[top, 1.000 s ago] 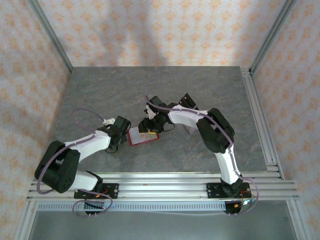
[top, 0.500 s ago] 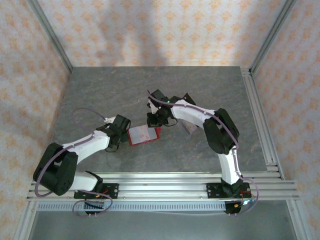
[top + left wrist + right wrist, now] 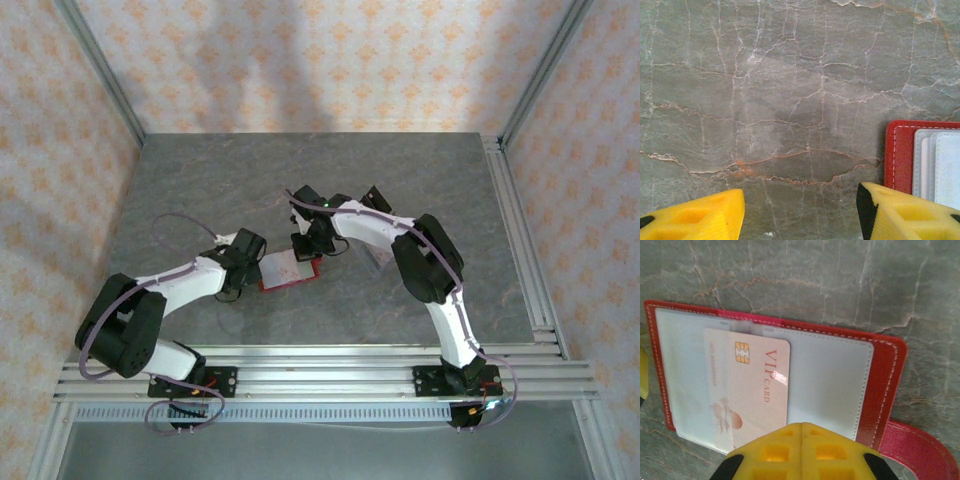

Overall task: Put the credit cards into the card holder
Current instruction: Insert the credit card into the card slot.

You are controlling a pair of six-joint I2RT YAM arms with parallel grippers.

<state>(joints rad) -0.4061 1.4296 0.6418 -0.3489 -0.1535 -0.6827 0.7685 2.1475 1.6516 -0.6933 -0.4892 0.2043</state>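
Step in hand: seating a card. The card holder (image 3: 880, 385) lies open and flat on the grey worktop (image 3: 790, 90), mid-frame in the top view, between your two arms.

In the right wrist view one credit card (image 3: 757, 390), pinkish, chip up, "VIP CARD" print, sits over the left half of the holder. Its left part looks tucked under a translucent pocket. Its right part and upper right corner lie on top of the pale lining. So it reads as partly in, not home, though the pocket edge is hard to trace.

Right end effector (image 3: 802, 437) is closed, fingers pressed together at bottom centre of that frame, nothing pinched that I can see. Its tips are just beside the card's lower edge; contact unclear.

Left end effector (image 3: 801, 205) is open and empty, low over bare worktop. The finger at lower right of the left wrist frame meets the holder's red edge; can't tell if it presses down.

Next move, likely: nudge the card deeper into the pocket with the closed tips, and brace the holder with your left. Risk: the holder skids or the card buckles.
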